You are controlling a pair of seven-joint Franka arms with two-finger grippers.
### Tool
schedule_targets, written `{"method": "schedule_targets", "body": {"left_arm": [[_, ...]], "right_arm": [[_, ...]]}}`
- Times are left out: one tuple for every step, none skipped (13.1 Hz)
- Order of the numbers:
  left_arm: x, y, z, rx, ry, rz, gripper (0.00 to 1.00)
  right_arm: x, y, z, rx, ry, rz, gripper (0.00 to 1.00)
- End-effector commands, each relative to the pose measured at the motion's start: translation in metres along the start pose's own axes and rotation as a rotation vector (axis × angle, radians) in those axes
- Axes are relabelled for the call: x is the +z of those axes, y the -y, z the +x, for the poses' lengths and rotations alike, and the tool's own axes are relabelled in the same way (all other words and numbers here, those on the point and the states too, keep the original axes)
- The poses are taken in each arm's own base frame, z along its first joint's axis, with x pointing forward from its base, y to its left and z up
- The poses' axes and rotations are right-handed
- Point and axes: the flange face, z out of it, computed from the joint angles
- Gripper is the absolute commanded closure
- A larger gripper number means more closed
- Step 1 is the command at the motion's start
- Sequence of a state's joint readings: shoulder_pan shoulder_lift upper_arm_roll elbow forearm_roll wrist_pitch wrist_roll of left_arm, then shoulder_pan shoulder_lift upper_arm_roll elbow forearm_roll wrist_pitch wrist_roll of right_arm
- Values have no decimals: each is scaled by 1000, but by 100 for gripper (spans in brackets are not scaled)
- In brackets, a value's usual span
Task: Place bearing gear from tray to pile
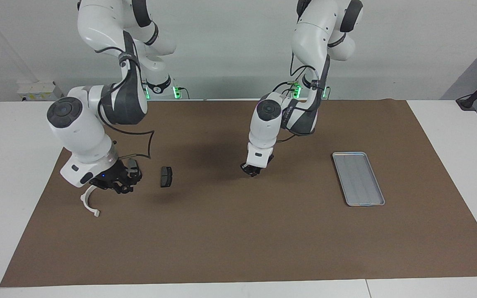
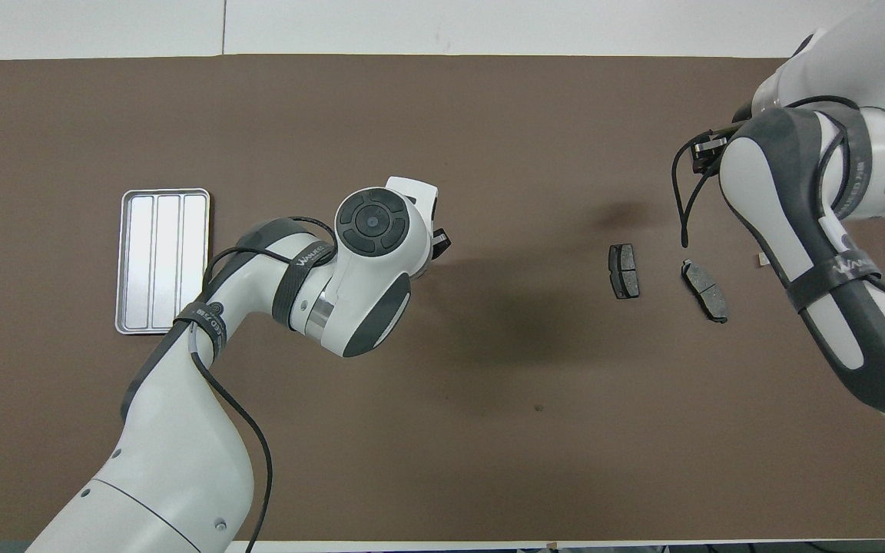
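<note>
The silver tray [image 1: 358, 179] lies bare toward the left arm's end of the mat. The pile is a white half-ring bracket [image 1: 87, 203] and two dark brake-pad plates [image 2: 624, 270] [image 2: 705, 290]. My right gripper [image 1: 117, 182] hangs well above the pile, between the bracket and one plate [image 1: 166, 176]. It is shut on a small dark part, the bearing gear [image 1: 121, 183]. It partly hides the other plate in the facing view. My left gripper [image 1: 253, 171] is shut and holds a small part, low over the middle of the mat.
A brown mat [image 1: 238, 240] covers the white table. In the overhead view the right arm hides most of the bracket, and the left arm's elbow [image 2: 366, 276] reaches over the mat beside the tray [image 2: 164, 261].
</note>
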State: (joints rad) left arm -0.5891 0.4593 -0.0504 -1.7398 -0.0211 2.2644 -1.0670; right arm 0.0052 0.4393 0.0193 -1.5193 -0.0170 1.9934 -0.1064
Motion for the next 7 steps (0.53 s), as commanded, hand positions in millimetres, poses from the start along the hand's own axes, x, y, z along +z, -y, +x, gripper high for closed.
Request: {"method": "schedule_targets", "body": {"left_arm": [[8,-1,-2,-15,-1,18,100],[14,3,-3,-19,5,30,100],[17,4,-4,-25,5,30,100],[18,5,-3,-25,0,26,100],[21,6,-4,-26,1,25,100],[21,6,-4,-25,0,26,100],[23,6,-5,-25,1,27,100]], "right_arm": [[35,-6,-14,-34,-38,-23,100],[48,-15,-12,-46,-42,-24,100],[63,-27,-9,-65,-52,-26,100],[75,-38,-7,-75,-71,-30,100],[86,-46,-6,-80,-78,-32,100],[96,-47,-4,-82,-88,-33,100],[100,-47,-3,-81,-91,-33,100]]}}
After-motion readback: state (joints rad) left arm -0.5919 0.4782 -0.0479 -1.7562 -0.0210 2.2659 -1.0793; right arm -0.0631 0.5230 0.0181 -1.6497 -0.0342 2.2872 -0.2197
